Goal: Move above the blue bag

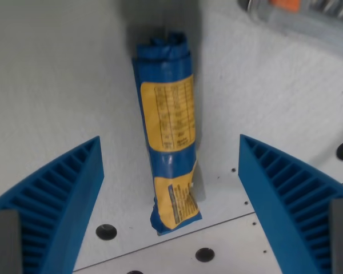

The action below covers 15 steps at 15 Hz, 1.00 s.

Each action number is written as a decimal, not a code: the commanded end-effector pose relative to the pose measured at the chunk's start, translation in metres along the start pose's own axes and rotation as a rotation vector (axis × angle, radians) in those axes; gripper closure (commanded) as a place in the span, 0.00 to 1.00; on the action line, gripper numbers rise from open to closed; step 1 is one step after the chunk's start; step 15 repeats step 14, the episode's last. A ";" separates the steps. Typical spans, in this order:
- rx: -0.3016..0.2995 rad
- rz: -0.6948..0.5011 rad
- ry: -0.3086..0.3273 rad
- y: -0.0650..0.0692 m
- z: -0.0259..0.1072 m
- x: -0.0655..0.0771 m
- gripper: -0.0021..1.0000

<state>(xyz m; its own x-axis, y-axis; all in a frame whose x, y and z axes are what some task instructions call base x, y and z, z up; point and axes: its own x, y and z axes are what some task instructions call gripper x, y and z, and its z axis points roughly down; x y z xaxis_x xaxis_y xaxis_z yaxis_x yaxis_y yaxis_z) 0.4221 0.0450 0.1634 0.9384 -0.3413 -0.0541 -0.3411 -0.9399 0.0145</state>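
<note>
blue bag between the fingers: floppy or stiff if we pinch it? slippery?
The blue bag looks rolled and crumpled at its top, so probably soft and likely to sag. Its glossy film suggests some slip. The long, rounded shape may roll if nudged sideways. The pincer is open.

- The blue bag (169, 134) is a long, narrow, rolled packet with yellow printed labels.
- It lies flat on the pale surface, its length running away from the fingers (66, 191), slightly tilted.
- Its near end sits between the two spread blue fingers, touching neither; its crumpled far end lies well beyond them.
</note>
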 end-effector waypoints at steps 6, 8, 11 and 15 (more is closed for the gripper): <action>0.057 0.043 0.084 -0.004 0.019 -0.018 0.00; 0.055 0.043 0.081 -0.004 0.022 -0.020 0.00; 0.055 0.042 0.084 -0.005 0.025 -0.021 0.00; 0.054 0.042 0.084 -0.005 0.026 -0.021 0.00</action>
